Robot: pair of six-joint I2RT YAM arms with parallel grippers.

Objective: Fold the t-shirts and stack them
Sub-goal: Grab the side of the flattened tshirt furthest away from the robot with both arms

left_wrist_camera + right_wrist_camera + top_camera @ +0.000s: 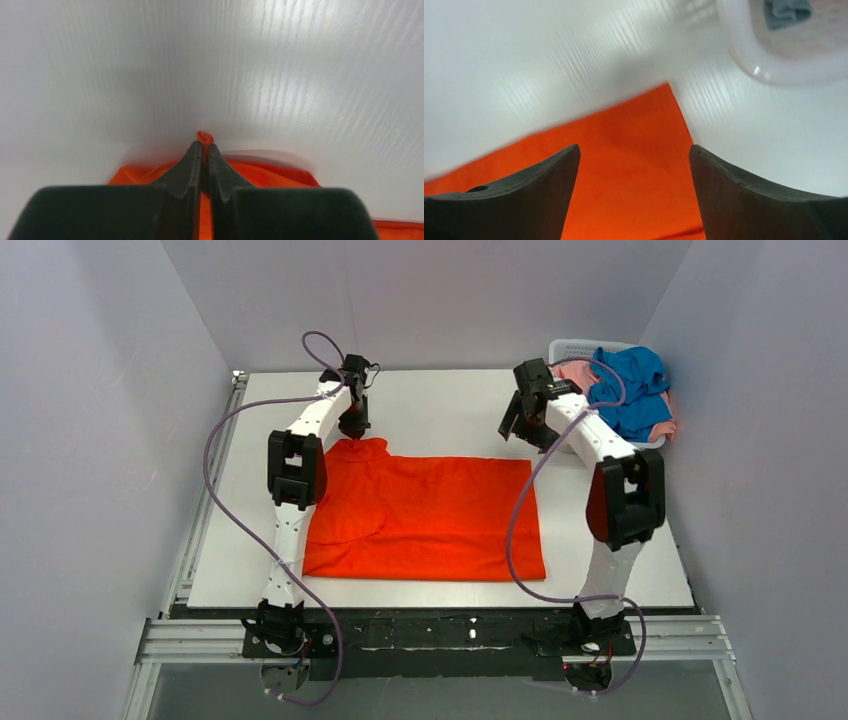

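The orange-red t-shirt [430, 515] lies spread on the white table, its far left corner drawn up into a peak. My left gripper [355, 428] is shut on that corner; in the left wrist view a nub of orange cloth [204, 137] sticks out past the closed gripper [202, 146]. My right gripper [515, 427] is open and empty above the shirt's far right corner [664, 95], its jaws wide apart in the right wrist view [634, 148]. The blue t-shirt [632, 385] and the pale pink t-shirt [576, 374] lie heaped in the basket.
The white slotted basket [577, 345] stands at the table's far right corner, close to my right arm; its rim shows in the right wrist view [764, 75]. Grey walls close in the table on three sides.
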